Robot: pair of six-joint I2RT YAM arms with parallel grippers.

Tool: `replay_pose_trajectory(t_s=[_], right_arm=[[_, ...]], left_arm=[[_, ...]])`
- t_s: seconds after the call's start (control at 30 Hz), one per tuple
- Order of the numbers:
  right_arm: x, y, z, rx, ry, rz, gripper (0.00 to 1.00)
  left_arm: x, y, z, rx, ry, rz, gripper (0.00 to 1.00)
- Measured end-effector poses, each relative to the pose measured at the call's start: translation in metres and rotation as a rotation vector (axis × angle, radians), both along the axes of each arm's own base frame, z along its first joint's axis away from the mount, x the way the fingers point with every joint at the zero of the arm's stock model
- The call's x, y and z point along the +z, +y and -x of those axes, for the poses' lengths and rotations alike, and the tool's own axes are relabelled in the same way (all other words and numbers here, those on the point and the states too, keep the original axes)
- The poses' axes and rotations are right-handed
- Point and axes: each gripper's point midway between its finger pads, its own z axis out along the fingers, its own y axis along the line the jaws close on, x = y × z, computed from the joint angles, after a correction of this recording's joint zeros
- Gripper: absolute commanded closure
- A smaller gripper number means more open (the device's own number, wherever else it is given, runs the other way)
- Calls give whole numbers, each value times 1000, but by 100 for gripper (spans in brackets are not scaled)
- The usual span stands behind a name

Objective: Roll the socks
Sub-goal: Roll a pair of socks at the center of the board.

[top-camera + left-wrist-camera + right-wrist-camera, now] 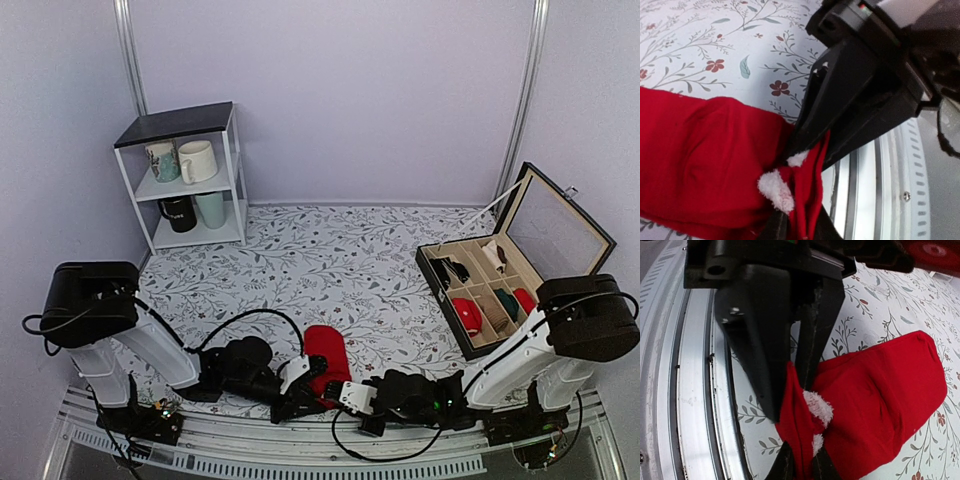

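No writing, brand or number can be read in any view. The black mug (178, 213) on the shelf (186, 123) bears a faint pale mark, too small to make out. The mug (163, 160) on the tier above it has a printed pattern, but no letters can be told in it.
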Motion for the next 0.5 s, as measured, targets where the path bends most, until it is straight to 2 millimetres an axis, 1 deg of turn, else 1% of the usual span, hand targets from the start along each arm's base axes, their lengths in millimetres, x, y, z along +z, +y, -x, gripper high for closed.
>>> replay_pose_trajectory(t_s=[0.03,0.17,0.23,0.3,0.43,0.5], right_arm=[[0,0,0,-7,14,-3,91],[-2,0,-3,-38,96,-25,91],[-3,0,-5,-50,167,-43,91],[-3,1,-9,-59,252,-59,91],[-3,5,-18,-83,427,-63,91],[-4,7,-20,-93,513,-57,91]], left_arm=[[0,0,0,3,2,0,65],[9,2,0,8,-28,-6,59],[13,9,-1,26,-72,-29,58],[20,15,-2,42,-137,-41,58],[39,15,3,34,-276,-30,58],[41,15,6,24,-331,-38,57]])
